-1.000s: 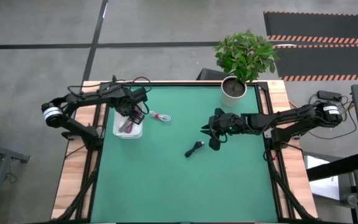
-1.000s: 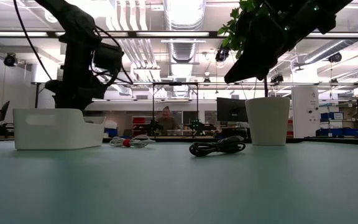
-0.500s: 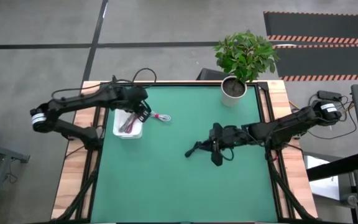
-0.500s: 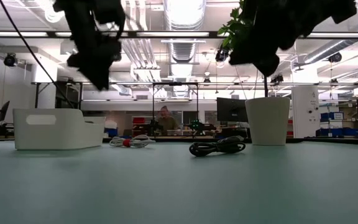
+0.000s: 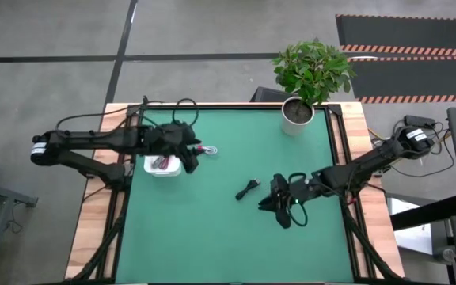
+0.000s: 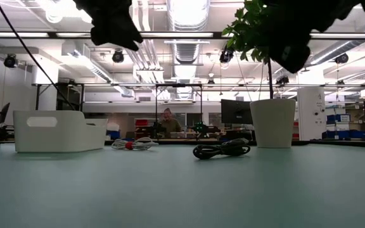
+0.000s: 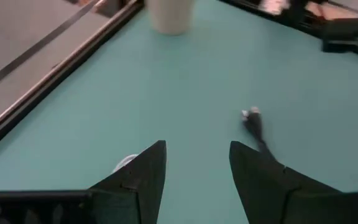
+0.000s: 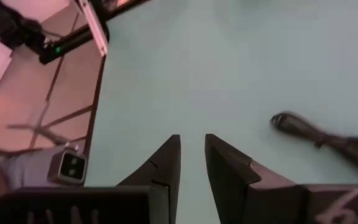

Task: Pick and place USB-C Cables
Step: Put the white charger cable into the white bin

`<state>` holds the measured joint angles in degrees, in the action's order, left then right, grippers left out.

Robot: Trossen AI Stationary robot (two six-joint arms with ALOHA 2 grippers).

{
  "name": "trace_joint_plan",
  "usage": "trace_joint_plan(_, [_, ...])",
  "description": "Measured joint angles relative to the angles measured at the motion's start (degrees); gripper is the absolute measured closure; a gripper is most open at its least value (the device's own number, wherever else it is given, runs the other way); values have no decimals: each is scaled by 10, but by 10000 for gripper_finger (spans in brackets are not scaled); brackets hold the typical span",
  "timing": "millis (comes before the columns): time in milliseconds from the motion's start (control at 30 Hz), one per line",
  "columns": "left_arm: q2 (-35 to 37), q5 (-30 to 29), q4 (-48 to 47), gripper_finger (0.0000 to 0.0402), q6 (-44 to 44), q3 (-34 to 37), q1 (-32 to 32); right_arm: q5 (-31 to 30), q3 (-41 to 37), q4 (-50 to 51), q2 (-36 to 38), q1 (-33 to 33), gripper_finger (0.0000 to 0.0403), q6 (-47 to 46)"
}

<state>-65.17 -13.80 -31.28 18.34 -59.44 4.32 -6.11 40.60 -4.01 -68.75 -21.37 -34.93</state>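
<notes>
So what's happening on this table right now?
Two dark arms are sorting small cable bundles into a white rectangular tray at the left of the green table. The tray already holds a red bundle. The left tool hovers open and empty beside the tray, near the white bundle with a red tie. The right tool hangs empty just beside the black bundle mid-table.

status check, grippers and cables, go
Left gripper open, empty, above white cable. Right gripper empty beside black cable. Nothing blocking.
</notes>
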Motion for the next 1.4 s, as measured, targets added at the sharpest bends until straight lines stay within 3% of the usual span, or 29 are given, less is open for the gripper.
trace_joint_plan(333, [-44, 36, 3, 240, -107, 1, -88, -4, 0, 57, 0, -48, 337, -54])
trace_joint_plan(600, [-107, 98, 3, 240, -180, -16, -100, -78, 0, 58, 0, -43, 337, 0])
trace_joint_plan(933, [-221, 75, -47, 240, -317, -71, -78, -115, 0, 55, 1, -35, 337, 17])
trace_joint_plan(1100, [-257, 44, -59, 240, -327, -70, -53, -135, 0, 54, -2, -31, 337, 46])
trace_joint_plan(1400, [-277, 53, -66, 239, -359, -68, 14, -187, 0, 52, -2, -26, 337, 61])
